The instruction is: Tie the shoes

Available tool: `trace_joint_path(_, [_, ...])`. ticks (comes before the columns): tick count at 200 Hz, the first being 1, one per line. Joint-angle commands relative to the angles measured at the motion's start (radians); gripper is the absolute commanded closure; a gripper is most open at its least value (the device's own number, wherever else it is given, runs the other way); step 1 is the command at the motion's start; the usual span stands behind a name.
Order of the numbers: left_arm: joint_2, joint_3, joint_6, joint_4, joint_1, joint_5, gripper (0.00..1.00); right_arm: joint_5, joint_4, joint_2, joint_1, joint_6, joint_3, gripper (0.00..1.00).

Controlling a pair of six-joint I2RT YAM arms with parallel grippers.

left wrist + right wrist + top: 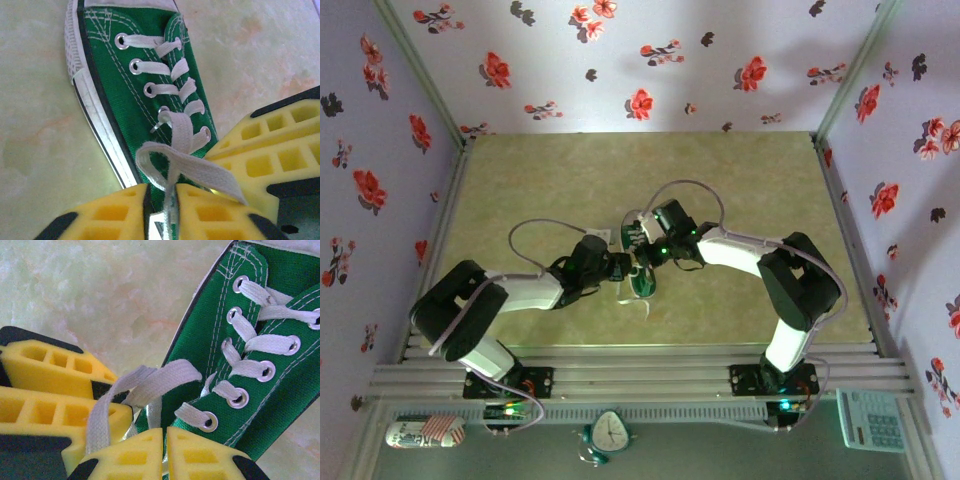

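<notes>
A small green canvas sneaker [130,85] sits at the middle of the pale marbled counter [40,125], between two robot arms whose yellow fingers meet over its upper eyelets. The right fingers [200,455] are pressed together on a strand of the white lace [150,380]. The left fingers [105,212] stand slightly apart with another strand running between them, their grip impossible to judge. Floral walls [640,60] enclose the counter.
</notes>
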Motion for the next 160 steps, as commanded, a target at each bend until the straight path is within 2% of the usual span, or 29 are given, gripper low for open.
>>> trace_joint_path(1, [-0.031,-0.034,-0.011,0.048,0.008,-0.014,0.68,0.011,-0.008,-0.011,0.005,-0.006,-0.013,0.88])
trace_joint_path(31, [-0.17,-0.138,0.024,0.103,0.003,-0.045,0.56,0.011,-0.008,-0.011,0.005,-0.014,-0.012,0.88])
trace_joint_path(60, [-0.301,-0.149,0.066,0.013,0.008,-0.105,0.47,0.01,0.004,-0.011,0.005,-0.036,-0.023,0.88])
trace_joint_path(76, [-0.326,-0.12,0.07,-0.05,0.024,-0.134,0.46,0.013,0.007,-0.01,0.005,-0.063,-0.029,0.88])
trace_joint_path(91, [-0.307,-0.063,0.077,-0.112,0.044,-0.135,0.5,0.011,0.002,-0.005,0.005,-0.084,-0.03,0.88])
trace_joint_path(119, [-0.198,0.085,0.069,-0.251,0.081,-0.108,0.71,-0.009,0.019,-0.002,0.005,-0.101,-0.037,0.88])
trace_joint_path(160, [-0.025,0.275,0.09,-0.373,0.096,0.004,0.7,-0.019,0.022,0.015,0.005,-0.104,-0.033,0.88])
